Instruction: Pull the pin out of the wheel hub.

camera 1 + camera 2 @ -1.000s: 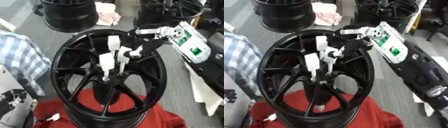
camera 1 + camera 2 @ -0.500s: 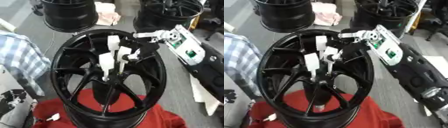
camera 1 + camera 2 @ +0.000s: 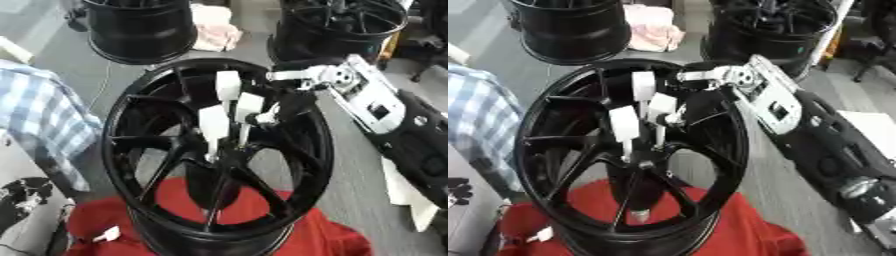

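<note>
- The wheel hub (image 3: 219,160), the centre of a black spoked wheel (image 3: 140,150), stands upright on a red cloth (image 3: 332,240) in the middle of the view.
- Three white-headed pins (image 3: 214,122) rise from the hub; the tallest is at 12 o'clock of it, the lowest toward 11 o'clock.
- The right hand (image 3: 282,107) reaches in from 2 o'clock, dark fingers curled at the white head of the middle pin (image 3: 248,107); whether they have closed on it I cannot tell.
- The left hand is in view at the lower left edge.
- Step in hand, as I judge it: taking hold of the pin.
- The next move calls for a sure pinch on the head, then a pull along the pin's shaft, away from the hub, without knocking the neighbouring pins.
</note>
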Robot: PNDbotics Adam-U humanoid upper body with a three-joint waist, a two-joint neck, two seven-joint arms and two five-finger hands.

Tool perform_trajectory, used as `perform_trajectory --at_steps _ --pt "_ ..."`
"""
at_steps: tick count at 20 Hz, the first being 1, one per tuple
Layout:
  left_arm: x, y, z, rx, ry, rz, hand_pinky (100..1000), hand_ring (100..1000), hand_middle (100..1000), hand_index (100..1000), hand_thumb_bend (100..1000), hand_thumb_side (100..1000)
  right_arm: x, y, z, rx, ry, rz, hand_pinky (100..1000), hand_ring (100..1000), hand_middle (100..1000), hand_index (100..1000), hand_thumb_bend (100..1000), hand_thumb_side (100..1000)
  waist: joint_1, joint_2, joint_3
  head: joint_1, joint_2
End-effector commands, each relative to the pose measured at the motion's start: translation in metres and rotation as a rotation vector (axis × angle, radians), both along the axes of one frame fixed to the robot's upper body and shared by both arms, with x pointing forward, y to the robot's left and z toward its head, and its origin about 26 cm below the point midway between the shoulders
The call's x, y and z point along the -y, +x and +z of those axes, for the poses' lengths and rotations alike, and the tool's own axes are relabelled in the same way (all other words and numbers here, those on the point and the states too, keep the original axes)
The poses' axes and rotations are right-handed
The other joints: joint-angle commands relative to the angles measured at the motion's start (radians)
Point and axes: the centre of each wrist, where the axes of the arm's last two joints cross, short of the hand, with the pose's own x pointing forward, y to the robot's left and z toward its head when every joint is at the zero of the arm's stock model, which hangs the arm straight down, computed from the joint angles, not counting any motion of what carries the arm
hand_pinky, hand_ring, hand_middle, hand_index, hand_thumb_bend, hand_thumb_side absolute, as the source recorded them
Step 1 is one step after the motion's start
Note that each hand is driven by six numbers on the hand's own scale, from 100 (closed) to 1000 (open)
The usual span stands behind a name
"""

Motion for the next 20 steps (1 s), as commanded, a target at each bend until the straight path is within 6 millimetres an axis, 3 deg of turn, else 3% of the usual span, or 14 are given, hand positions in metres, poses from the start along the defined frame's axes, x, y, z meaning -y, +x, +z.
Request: perform_trajectory --at_steps 1,9,15,20 --pt "-0.0057 0.0060 0.0138 0.030 0.028 -0.006 684 677 625 737 462 510 0.0020 0.0020 0.0084 0.042 0.000 -0.011 715 691 653 829 271 455 0.005 -0.018 0.000 -0.001 0.006" --pt "-0.0059 0.0060 0.0142 0.031 0.029 -0.006 684 677 625 737 461 510 -0.0003 0.0012 0.0056 0.078 0.019 -0.008 645 587 539 746 213 381 0.005 -0.018 -0.001 0.000 0.007" --pt "-0.0060 0.0058 0.0141 0.031 0.029 -0.006 684 677 625 737 462 510 -0.0031 -0.0007 0.0076 0.134 0.073 -0.008 572 511 455 643 102 271 0.006 -0.018 -0.001 -0.002 0.007" --pt "-0.0063 0.0055 0.0139 0.030 0.029 -0.006 683 677 625 737 465 510 -0.0036 -0.0040 0.0148 0.180 0.131 -0.004 504 447 384 560 100 213 0.005 -0.018 -0.002 -0.002 0.009"
